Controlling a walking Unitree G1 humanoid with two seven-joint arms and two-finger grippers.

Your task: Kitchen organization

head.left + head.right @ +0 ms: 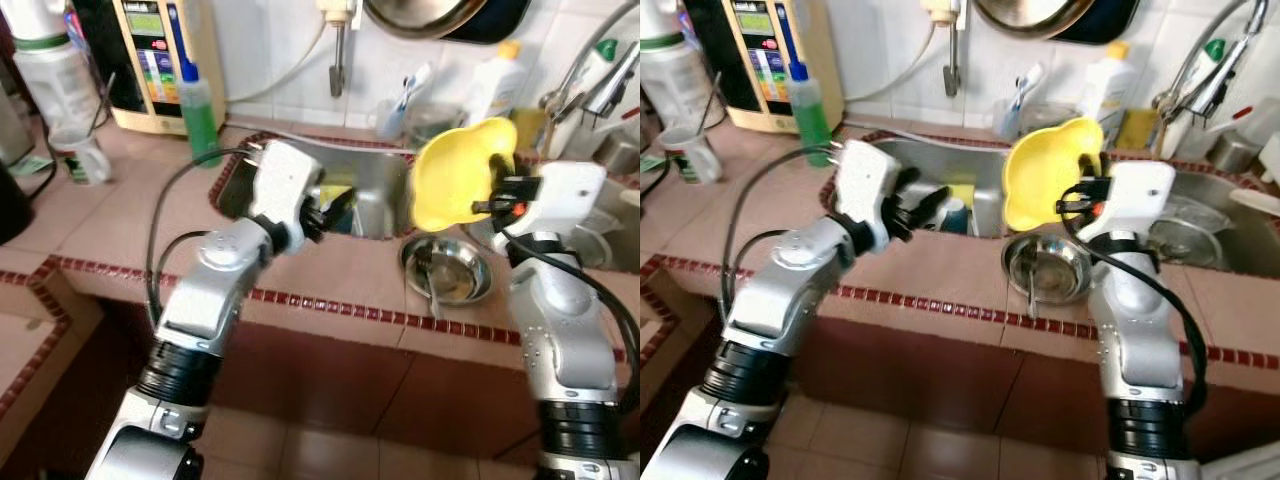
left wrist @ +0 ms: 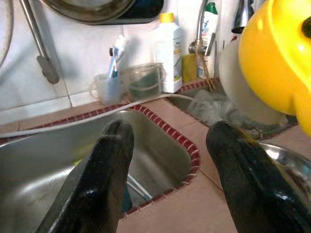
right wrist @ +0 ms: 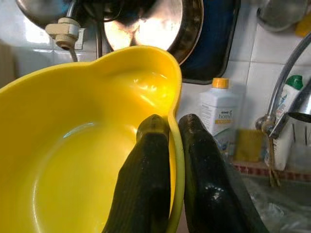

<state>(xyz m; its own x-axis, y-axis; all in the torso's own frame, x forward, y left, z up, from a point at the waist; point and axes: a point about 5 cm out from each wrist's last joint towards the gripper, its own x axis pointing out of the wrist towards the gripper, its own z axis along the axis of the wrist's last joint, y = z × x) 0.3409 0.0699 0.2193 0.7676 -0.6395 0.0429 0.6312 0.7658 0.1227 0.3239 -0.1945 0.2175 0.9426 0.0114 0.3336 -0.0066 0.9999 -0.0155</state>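
You face a kitchen counter (image 1: 330, 270) of pinkish-tan tiles, edged with a band of small dark-red tiles (image 1: 340, 305). A steel sink (image 1: 370, 180) is set into it, with a 2nd basin (image 1: 1230, 240) to the right. The wall (image 1: 270, 50) behind is white tile. A pan (image 1: 420, 15) hangs on it, above a whitish hose (image 1: 290, 80). A tap (image 1: 1200, 60) curves over the right basin. The floor (image 1: 330, 440) below is reddish-brown tile. Daylight falls evenly across the counter.
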